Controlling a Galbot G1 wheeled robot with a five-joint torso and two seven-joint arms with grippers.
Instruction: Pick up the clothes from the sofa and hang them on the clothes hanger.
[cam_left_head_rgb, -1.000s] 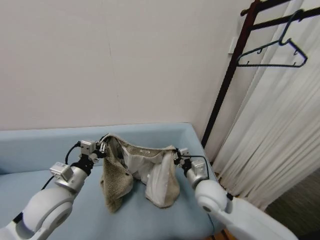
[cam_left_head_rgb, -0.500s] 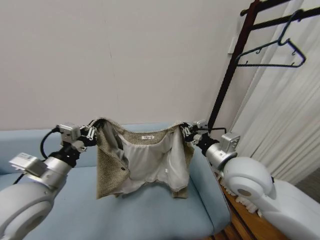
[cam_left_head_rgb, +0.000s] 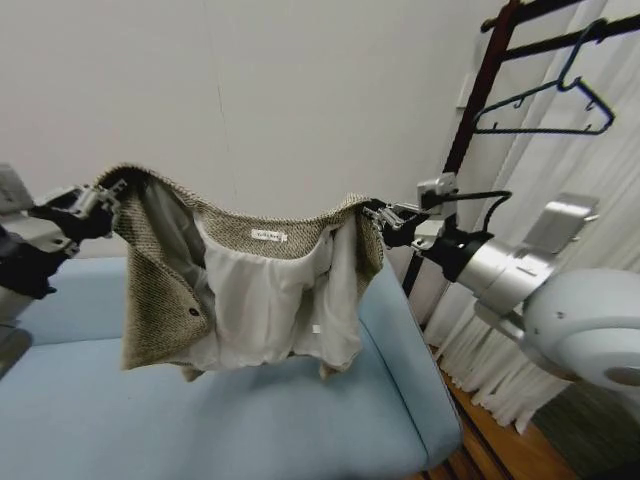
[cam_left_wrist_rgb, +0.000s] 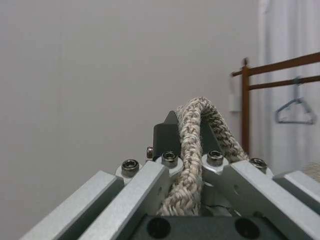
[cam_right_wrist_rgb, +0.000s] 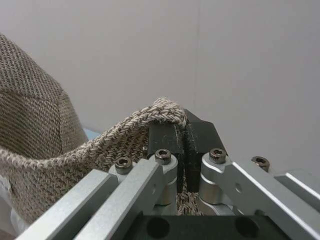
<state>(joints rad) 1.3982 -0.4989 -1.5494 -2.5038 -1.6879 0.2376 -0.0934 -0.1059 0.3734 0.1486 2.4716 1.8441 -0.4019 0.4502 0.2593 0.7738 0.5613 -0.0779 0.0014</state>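
- The knitted jacket (cam_left_head_rgb: 250, 280) hangs spread across the middle of the head view, held clear above the blue sofa (cam_left_head_rgb: 300, 430), with its pale lining facing the camera.
- The left gripper (cam_left_head_rgb: 103, 193), at the left edge of the frame, has one shoulder. The left wrist view shows its jaws clamped on a fold of the braided trim.
- The right gripper (cam_left_head_rgb: 373, 212), right of centre, has the other shoulder. The right wrist view shows its jaws narrow around the knit edge.
- The jacket's long axis, the collar line, therefore runs across the frame from jaws to jaws, sagging a little between them.
- The clothes hanger (cam_left_head_rgb: 545, 105) hangs from the dark rack (cam_left_head_rgb: 470, 130) in the upper right, above and beyond the right gripper.
- The right arm is plainly the nearer one, and I judge the jacket must travel down next, laid spread on the sofa.
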